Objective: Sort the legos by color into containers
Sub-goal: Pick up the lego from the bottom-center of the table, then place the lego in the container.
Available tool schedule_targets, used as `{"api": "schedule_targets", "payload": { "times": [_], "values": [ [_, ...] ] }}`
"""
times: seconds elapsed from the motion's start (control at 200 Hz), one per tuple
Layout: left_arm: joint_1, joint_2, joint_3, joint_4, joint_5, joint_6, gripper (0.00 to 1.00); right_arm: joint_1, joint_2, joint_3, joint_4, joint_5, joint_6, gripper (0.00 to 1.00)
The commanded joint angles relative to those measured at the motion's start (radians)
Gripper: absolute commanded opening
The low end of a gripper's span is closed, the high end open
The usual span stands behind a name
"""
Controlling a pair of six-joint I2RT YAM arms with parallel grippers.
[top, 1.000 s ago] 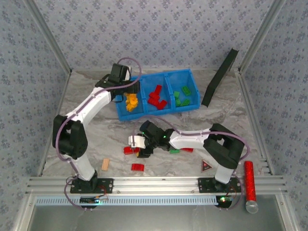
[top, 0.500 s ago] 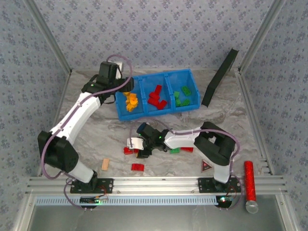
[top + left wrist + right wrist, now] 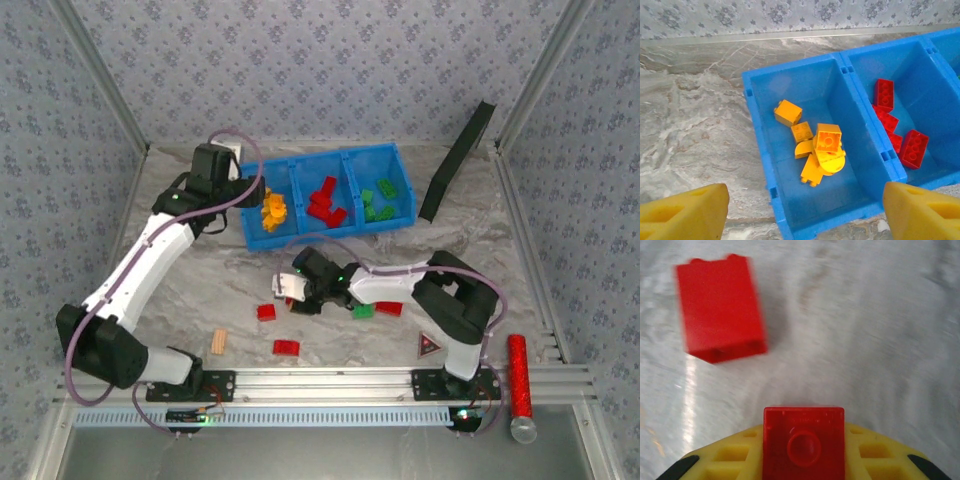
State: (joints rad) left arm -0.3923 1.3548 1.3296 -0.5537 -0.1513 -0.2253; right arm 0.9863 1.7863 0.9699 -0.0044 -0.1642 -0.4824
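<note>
Red brick (image 3: pixel 804 440), where is it now?
– In my right pincer (image 3: pixel 297 290), squeezed tight, down by the table (image 3: pixel 220 290).
– What next?
– I should keep hold, lift straight up, and drop it in the middle box (image 3: pixel 935 90), where red ones go.

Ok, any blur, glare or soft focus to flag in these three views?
Right wrist: the loose brick is smeared by motion, the held brick looks sharper, and a glare streak lies on the table. Left wrist: crisp on the yellow bricks, soft on the near fingers. Top external: even light, no blur.
</note>
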Motion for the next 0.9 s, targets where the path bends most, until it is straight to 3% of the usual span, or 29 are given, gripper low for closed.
{"api": "schedule_targets", "payload": {
  "times": [0.0,0.145,0.31,0.515,0.895],
  "values": [
    [0.009,-0.042,-0.024,-0.035,-0.047,0.024,0.81,-0.073,-0.115,-0.016,-0.023,0.052,0.045,0.2],
    [0.009,-0.087,-0.076,-0.044,-0.053,0.013,0.81,-0.187,-0.197,-0.015,-0.008,0.085,0.056,0.2],
    [0.009,-0.131,-0.096,-0.09,-0.06,-0.011,0.81,-0.28,-0.183,0.061,-0.001,0.165,0.043,0.2],
    [0.009,-0.19,-0.137,-0.12,-0.044,-0.04,0.81,-0.344,-0.055,0.208,0.008,0.214,0.058,0.2],
    [-0.019,-0.271,-0.27,-0.224,-0.001,-0.169,0.81,-0.366,0.214,0.506,-0.03,0.27,0.103,0.23]
  ]
}}
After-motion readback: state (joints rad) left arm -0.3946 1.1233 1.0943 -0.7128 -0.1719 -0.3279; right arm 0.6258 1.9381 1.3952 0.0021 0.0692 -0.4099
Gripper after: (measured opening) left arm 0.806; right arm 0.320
